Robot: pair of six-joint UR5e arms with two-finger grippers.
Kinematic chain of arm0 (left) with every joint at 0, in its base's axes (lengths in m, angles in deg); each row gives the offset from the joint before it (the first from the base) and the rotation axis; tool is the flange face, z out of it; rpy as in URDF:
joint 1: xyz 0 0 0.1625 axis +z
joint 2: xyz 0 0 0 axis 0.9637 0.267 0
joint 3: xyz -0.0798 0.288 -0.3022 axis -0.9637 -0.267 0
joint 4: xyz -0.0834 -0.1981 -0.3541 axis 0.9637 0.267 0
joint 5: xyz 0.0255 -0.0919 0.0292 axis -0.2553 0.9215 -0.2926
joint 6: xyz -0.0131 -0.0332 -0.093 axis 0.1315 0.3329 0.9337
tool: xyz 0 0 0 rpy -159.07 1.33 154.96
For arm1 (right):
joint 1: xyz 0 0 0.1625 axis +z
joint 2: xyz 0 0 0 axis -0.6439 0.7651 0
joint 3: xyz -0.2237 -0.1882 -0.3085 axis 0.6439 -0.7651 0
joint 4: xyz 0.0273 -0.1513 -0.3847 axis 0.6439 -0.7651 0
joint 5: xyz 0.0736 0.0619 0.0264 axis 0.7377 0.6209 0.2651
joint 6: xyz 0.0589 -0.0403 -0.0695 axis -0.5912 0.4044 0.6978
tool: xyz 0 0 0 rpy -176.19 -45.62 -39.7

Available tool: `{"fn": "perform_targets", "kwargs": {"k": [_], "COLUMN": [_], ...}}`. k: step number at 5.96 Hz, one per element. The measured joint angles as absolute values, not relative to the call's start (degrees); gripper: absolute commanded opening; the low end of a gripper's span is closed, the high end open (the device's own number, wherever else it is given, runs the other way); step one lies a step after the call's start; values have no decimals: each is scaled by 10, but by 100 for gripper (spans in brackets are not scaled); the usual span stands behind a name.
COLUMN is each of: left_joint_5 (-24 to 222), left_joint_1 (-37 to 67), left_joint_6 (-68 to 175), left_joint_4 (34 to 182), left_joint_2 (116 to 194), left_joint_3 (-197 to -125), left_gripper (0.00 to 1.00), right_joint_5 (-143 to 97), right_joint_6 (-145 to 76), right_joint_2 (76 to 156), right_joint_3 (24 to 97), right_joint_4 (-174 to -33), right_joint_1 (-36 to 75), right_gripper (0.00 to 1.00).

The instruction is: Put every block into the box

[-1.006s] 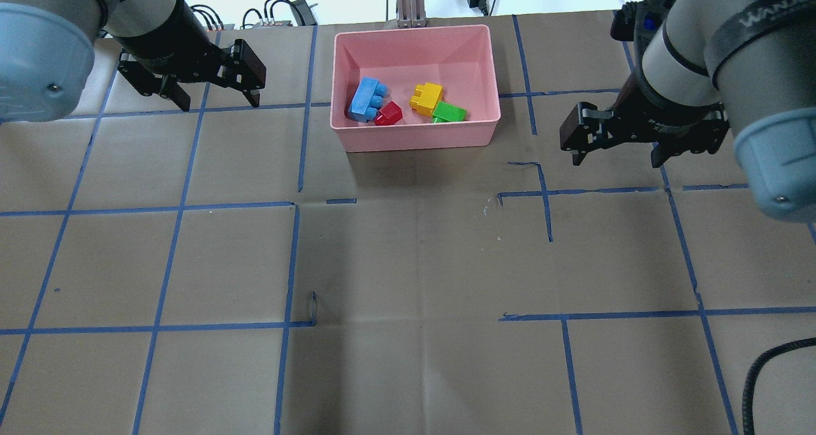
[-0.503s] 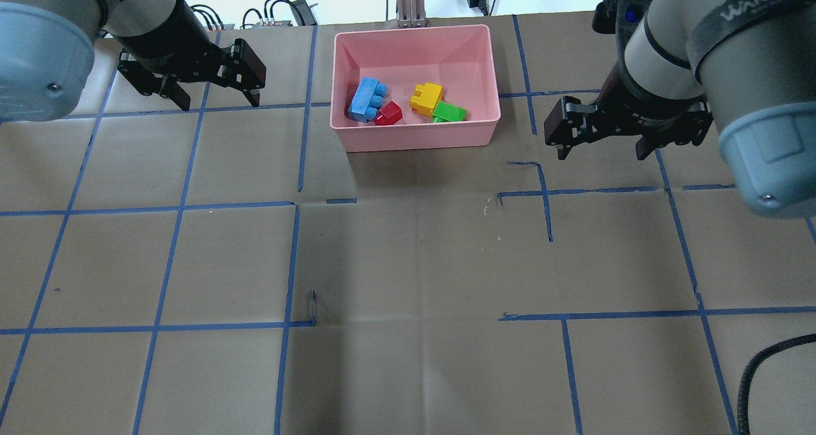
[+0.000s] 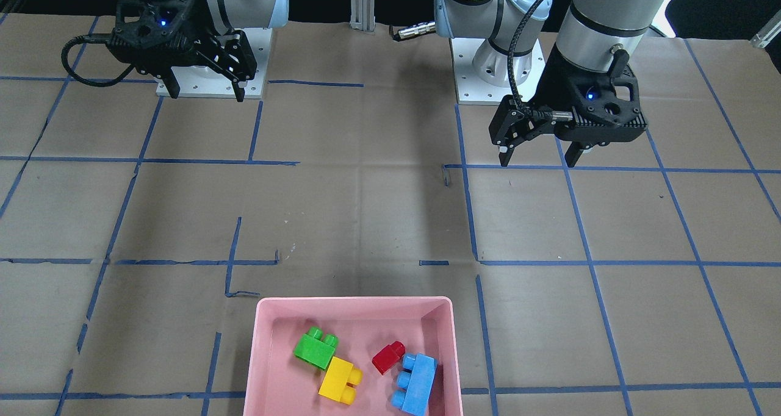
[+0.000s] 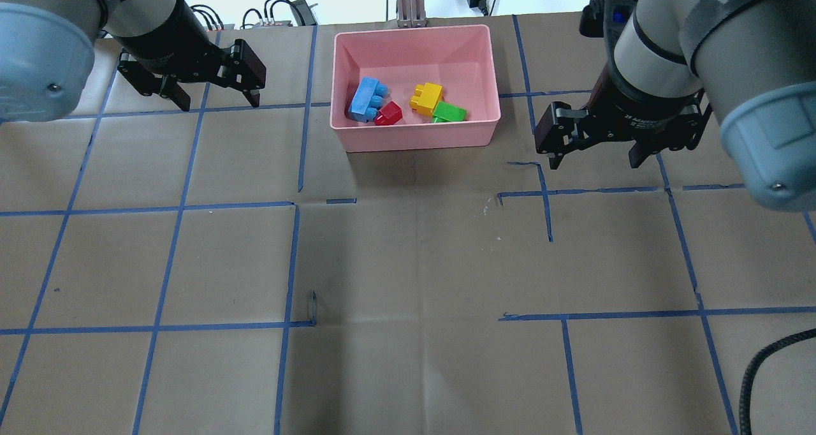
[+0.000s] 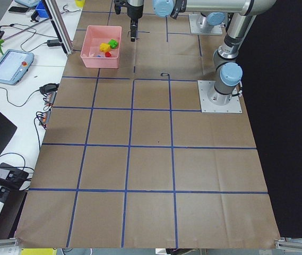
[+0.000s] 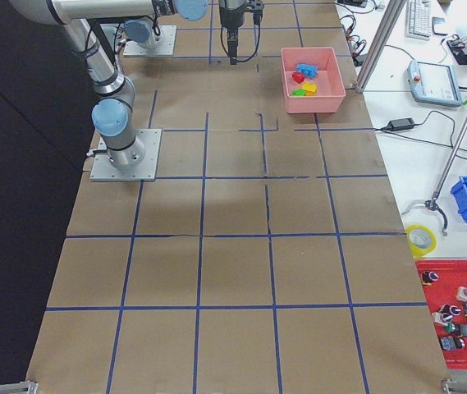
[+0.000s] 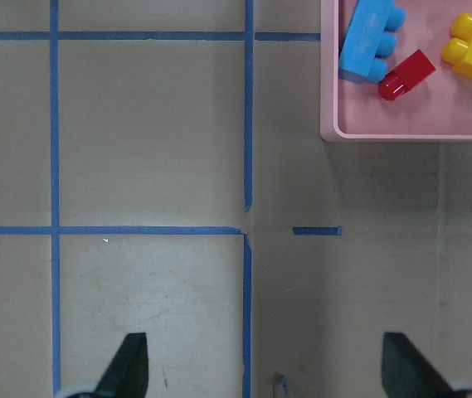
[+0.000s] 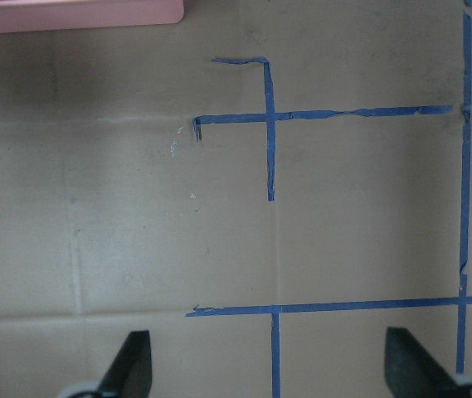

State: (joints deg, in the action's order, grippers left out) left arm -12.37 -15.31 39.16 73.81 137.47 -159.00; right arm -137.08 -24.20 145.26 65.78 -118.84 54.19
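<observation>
My bench (image 4: 408, 263) is brown paper gridded with blue tape (image 4: 178, 205); one pink box (image 4: 414, 143) holds four blocks: light blue brick (image 4: 366, 99), red brick (image 4: 388, 113), yellow brick (image 4: 426, 97), green brick (image 4: 449, 111); my left hand (image 4: 220, 102) and right hand (image 4: 596, 161) hang released.

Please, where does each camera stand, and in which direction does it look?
Front-facing: across the table, facing the robot; left gripper at the view's right, right gripper at its left.
Overhead: behind the robot, looking forward and down; both grippers.
Exterior left: table's end, looking along it; left arm near.
Exterior right: opposite end; right arm near.
Left wrist: looking down; own fingertips.
Right wrist: looking down; own fingertips.
Shared: every view shows the box.
</observation>
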Motion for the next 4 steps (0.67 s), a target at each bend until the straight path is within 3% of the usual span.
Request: {"fn": "perform_targets", "kwargs": {"k": [4], "left_joint_5": [-124], "left_joint_1": [-153], "left_joint_6": [392], "left_joint_4": [738], "left_joint_2": [1375], "left_joint_3": [-1590], "left_gripper": [100], "right_joint_5": [-1375], "right_joint_6": [-242], "right_joint_2": [1453], "right_joint_3": [660], "right_joint_4": [-1194], "right_joint_1": [541], "right_gripper": [100]}}
